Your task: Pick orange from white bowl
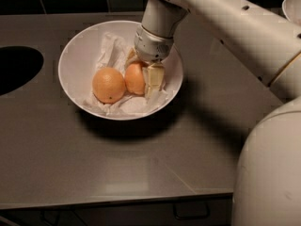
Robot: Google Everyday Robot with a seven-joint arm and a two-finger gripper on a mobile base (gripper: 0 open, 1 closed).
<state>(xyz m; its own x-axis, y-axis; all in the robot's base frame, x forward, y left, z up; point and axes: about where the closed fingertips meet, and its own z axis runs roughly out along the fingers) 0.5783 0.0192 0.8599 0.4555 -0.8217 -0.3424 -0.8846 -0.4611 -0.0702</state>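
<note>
A: Where does the robot's two-finger claw (pixel 141 76) stand?
B: It is down inside the wide, shallow, glossy white bowl (pixel 70 67), at the end of the cream-coloured arm (pixel 221 18) that comes in from the upper right of the view.

A: And how are its jaws?
B: They are part open around the round, deep reddish-orange orange (pixel 135 80). One pale finger (pixel 155 76) lies against the fruit's right side, the other shows at its upper left edge, and the orange sits between them.

A: Is the orange off the bowl?
B: No. It rests on the crumpled white paper (pixel 110 51) lining the bowl, right under the claw's wrist.

A: What lies around the claw?
B: A paler yellow-orange fruit (pixel 107 84) with a small dark dot sits just beside the claw and touches the orange between the open jaws, on the side toward the dark oval opening (pixel 16 69) in the grey tabletop (pixel 141 164). The robot's rounded white body (pixel 270 173) is well apart from the claw, at the near right.
</note>
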